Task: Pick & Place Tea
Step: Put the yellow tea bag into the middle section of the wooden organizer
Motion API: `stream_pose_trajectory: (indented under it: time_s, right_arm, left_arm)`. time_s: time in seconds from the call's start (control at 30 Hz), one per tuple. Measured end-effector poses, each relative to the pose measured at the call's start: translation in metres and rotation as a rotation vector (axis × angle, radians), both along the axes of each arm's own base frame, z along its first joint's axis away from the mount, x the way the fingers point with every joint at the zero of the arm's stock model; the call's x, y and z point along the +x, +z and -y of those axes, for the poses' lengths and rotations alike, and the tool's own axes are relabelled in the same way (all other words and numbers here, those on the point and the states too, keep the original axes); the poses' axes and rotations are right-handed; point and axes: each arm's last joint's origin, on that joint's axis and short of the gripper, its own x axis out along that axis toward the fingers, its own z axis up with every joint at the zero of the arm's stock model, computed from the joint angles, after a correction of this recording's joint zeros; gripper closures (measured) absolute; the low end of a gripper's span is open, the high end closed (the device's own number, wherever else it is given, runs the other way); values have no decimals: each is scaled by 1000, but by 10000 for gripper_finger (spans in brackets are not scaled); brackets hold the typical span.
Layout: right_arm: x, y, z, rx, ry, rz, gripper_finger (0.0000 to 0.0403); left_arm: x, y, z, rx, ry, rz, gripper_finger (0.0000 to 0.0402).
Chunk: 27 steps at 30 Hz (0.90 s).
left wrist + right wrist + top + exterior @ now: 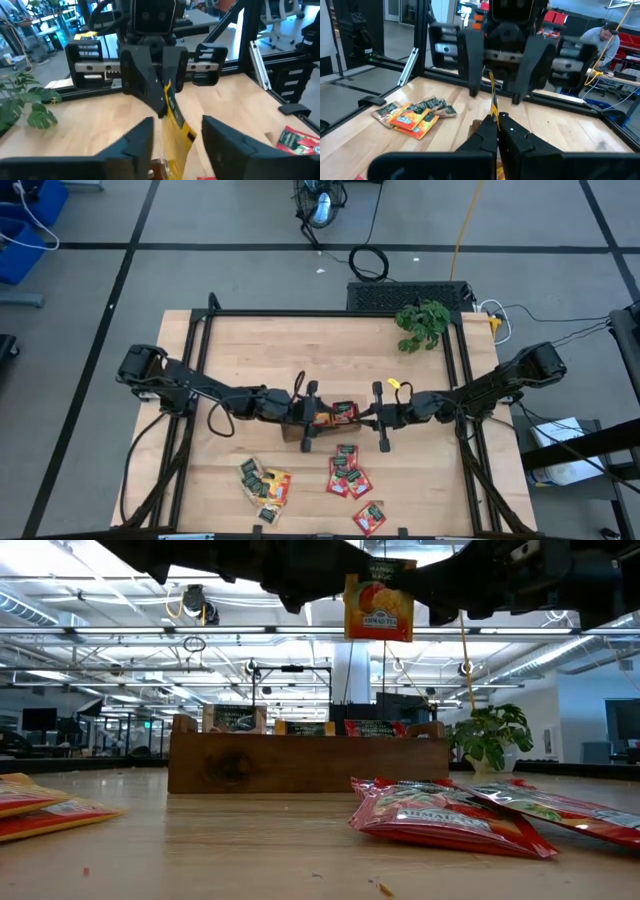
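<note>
An orange tea sachet hangs high above the table, over the long brown tray. My right gripper is shut on it. My left gripper faces the right one and is open. Its two fingers stand on either side of the sachet, with a gap on each side. The tray holds upright dark green and red sachets. More tea lies flat on the table: a green and orange heap and red ones. My right gripper pinches the orange sachet's upper part between its two shut fingers, coming in level from the table's right. The sachet sticks out ahead of the fingertips, edge-on to them. It hangs upright below the hold, clear of the tray and the table.
A leafy plant stands at the far right corner. One red sachet lies near the front edge. A black frame runs around the tabletop. A person sits beyond the table.
</note>
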Motion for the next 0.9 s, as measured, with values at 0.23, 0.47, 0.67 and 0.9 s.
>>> stream_pose_trajectory:
  time_s: [0.23,0.47,0.67,0.9]
  right_arm:
    - [0,0,0,1,0,3,403]
    - [0,0,0,0,1,-3,403]
    - [0,-1,-1,4,2,-12,392]
    - [-1,-2,-2,7,-43,-25,283]
  left_arm:
    - [0,-1,-2,2,-6,-14,361]
    - [0,-2,-2,-2,-11,-25,397]
    - [-1,-3,-2,-39,59,-27,399]
    - [-3,-7,-3,-63,90,-25,400]
